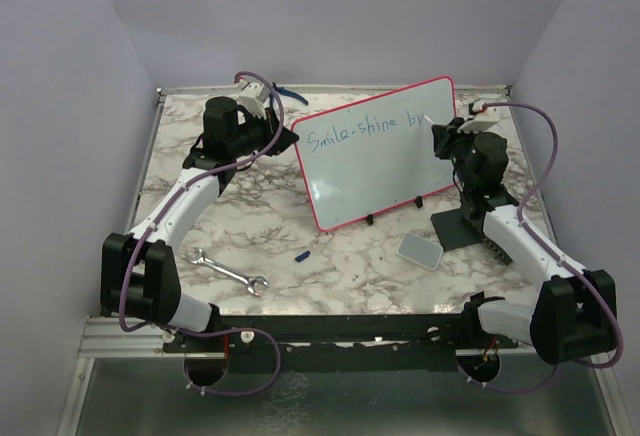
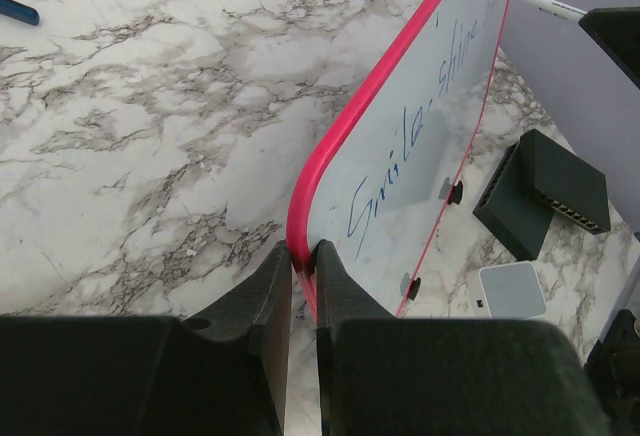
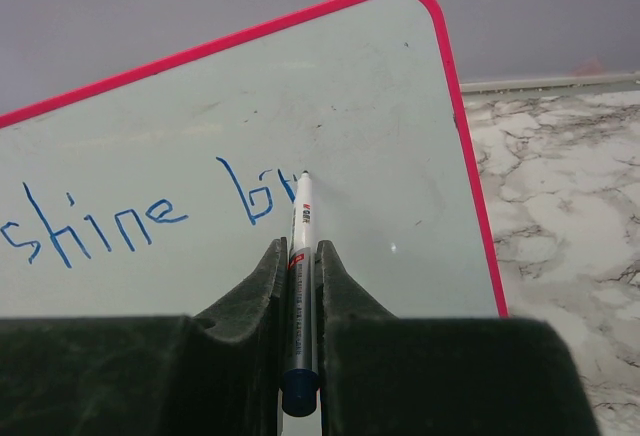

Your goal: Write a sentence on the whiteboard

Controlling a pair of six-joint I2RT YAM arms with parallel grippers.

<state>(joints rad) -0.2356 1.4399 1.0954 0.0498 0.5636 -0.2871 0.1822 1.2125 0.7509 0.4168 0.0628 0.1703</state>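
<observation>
The whiteboard (image 1: 380,171) with its red-pink frame stands tilted on small black feet at the middle back of the table. Blue handwriting, the sentence (image 1: 365,131), reads "Smile-shine br" along its top. My left gripper (image 2: 303,249) is shut on the board's left frame edge (image 2: 300,196). My right gripper (image 3: 299,246) is shut on a white and grey marker (image 3: 302,226). The marker's tip touches the whiteboard (image 3: 300,86) just right of the letters "br" (image 3: 250,196). From the left wrist view the marker (image 2: 540,3) meets the board just past the end of the handwriting.
A metal wrench (image 1: 228,272) and a small blue cap (image 1: 303,254) lie in front of the board. A small grey pad (image 1: 420,250) and a black block (image 1: 455,228) sit beside the right arm. A blue object (image 1: 290,91) lies by the back wall.
</observation>
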